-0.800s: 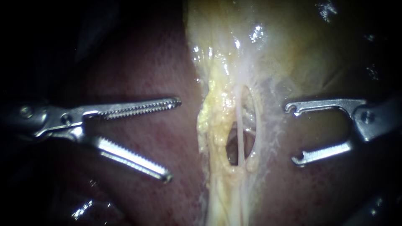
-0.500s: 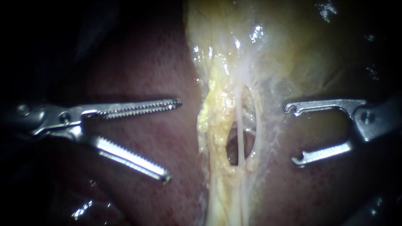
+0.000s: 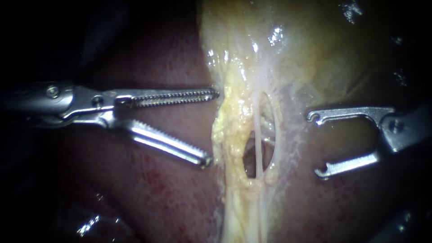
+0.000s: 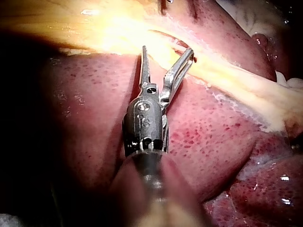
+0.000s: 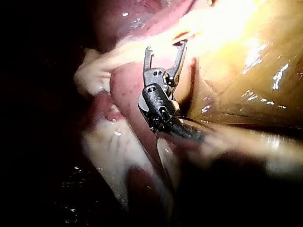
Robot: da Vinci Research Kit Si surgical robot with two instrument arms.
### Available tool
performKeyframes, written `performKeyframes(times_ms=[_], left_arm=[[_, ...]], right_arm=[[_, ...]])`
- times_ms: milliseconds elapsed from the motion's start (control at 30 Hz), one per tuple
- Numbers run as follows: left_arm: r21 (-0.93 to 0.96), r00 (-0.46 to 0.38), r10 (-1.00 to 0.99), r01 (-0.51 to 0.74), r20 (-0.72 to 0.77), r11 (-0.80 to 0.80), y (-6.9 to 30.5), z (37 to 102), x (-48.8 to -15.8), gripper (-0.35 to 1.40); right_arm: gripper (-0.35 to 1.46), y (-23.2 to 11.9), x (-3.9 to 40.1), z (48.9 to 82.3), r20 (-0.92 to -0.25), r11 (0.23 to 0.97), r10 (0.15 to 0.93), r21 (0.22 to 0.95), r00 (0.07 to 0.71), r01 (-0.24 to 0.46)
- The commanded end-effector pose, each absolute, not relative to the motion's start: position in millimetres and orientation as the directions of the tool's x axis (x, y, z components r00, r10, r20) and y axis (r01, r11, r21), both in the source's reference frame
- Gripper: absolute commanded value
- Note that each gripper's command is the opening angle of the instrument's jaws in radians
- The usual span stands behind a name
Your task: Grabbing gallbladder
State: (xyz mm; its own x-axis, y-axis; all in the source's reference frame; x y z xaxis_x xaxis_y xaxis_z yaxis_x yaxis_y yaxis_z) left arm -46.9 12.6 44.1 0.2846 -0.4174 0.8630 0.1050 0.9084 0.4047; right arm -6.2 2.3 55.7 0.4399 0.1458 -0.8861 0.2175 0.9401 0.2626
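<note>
Silvery serrated left instrument (image 3: pixel 212 128); silvery hook-tipped right instrument (image 3: pixel 315 144)

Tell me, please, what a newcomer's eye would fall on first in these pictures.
A pale yellow tissue band runs down the middle, a thin tube crossing a hole in it. The left instrument, jaws open, is at its edge; the right instrument, also open, hangs opposite.

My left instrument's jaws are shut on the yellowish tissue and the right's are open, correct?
Not quite: the endoscope view shows the left instrument with jaws open, tips at the edge of the yellowish tissue, gripping nothing. The right instrument has open jaws, as you said.
</note>
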Motion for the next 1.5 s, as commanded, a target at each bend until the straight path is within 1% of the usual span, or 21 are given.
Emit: performKeyframes(times_ms=[33, 267, 433, 500, 633, 700, 867, 900, 1100, 1500], left_arm=[[0.404, 0.285, -0.416, 0.105, 0.863, 0.909, 12.6, 44.3, -47.0, 0.56], [0.396, 0.295, -0.411, 0.11, 0.863, 0.912, 12.3, 45.9, -47.8, 0.52], [0.389, 0.302, -0.404, 0.112, 0.863, 0.914, 11.8, 47.4, -48.3, 0.46], [0.387, 0.302, -0.402, 0.112, 0.864, 0.915, 11.6, 47.8, -48.2, 0.39], [0.391, 0.302, -0.407, 0.114, 0.862, 0.913, 11.6, 47.9, -47.8, 0.15], [0.394, 0.302, -0.412, 0.121, 0.86, 0.911, 11.6, 47.8, -47.7, 0.09], [0.409, 0.305, -0.428, 0.127, 0.851, 0.904, 11.4, 47.8, -47.3, -0.3], [0.409, 0.308, -0.428, 0.127, 0.85, 0.904, 11.4, 47.8, -47.3, -0.35], [0.421, 0.319, -0.443, 0.139, 0.838, 0.896, 11.4, 47.8, -47.0, -0.35], [0.431, 0.317, -0.454, 0.145, 0.833, 0.891, 11.3, 47.6, -46.6, -0.35]], right_arm=[[0.58, 2.3, -6.2, 55.6, -0.886, 0.94, 0.146, 0.263, 0.44, 0.218], [0.58, 2.3, -6.3, 55.6, -0.886, 0.94, 0.146, 0.263, 0.44, 0.218], [0.58, 2.3, -6.3, 55.7, -0.886, 0.94, 0.146, 0.262, 0.44, 0.218], [0.58, 2.4, -6.4, 55.7, -0.886, 0.94, 0.146, 0.262, 0.44, 0.218], [0.58, 2.4, -6.5, 55.7, -0.886, 0.94, 0.146, 0.262, 0.44, 0.218], [0.58, 2.4, -6.5, 55.7, -0.886, 0.94, 0.146, 0.262, 0.44, 0.218], [0.57, 2.4, -6.5, 55.7, -0.886, 0.94, 0.146, 0.262, 0.44, 0.218], [0.57, 2.4, -6.5, 55.7, -0.886, 0.94, 0.146, 0.262, 0.44, 0.218], [0.57, 2.4, -6.5, 55.7, -0.886, 0.94, 0.146, 0.262, 0.44, 0.218], [0.57, 2.4, -6.5, 55.8, -0.886, 0.94, 0.146, 0.262, 0.44, 0.218]])
